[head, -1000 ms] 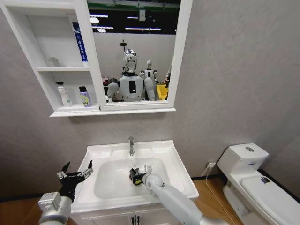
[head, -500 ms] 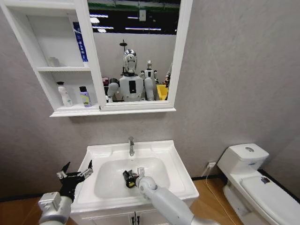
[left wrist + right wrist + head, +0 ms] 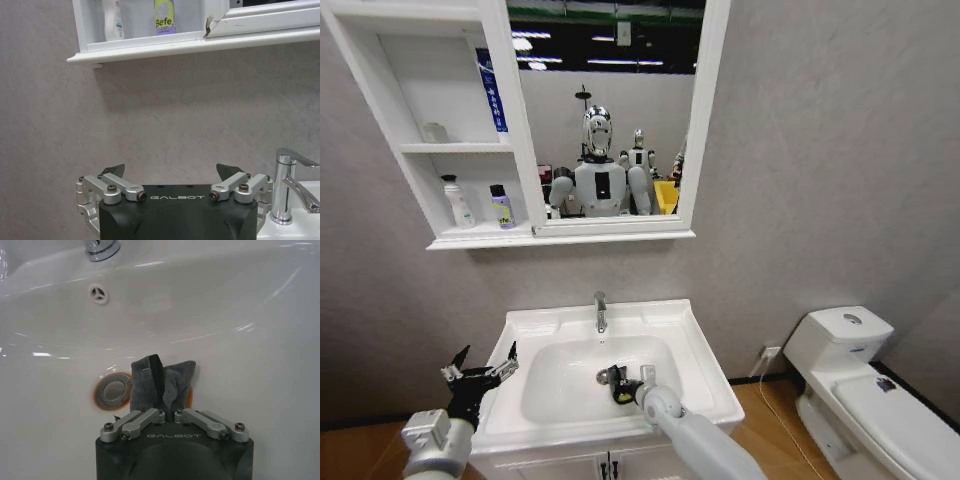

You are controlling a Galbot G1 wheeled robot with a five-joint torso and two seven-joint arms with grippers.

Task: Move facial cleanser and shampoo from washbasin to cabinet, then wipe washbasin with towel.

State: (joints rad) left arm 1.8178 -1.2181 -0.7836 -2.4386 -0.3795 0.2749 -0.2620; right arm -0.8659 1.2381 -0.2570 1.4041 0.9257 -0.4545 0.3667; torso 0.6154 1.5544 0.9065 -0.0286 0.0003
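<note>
My right gripper [image 3: 170, 415] is clenched on the towel [image 3: 162, 382], the grey wad sticking out past the fingertips and pressed to the floor of the washbasin [image 3: 250, 315]. In the head view that gripper [image 3: 620, 385] sits lower centre of the frame, inside the bowl, just right of the drain [image 3: 114, 390] and below the tap [image 3: 600, 312].

My left gripper [image 3: 480, 377] hangs at lower left, beside the basin's left rim, fingers spread and holding nothing.

Two bottles, a white one [image 3: 457, 200] and a purple-labelled one [image 3: 500, 206], stand on the lower shelf of the cabinet [image 3: 415, 147] at upper left. Step in hand: wiping.

Next move, my guess: keep the cloth pinched and pressed down, then sweep across the bowl floor and up the walls without snagging on the drain or knocking the tap.
</note>
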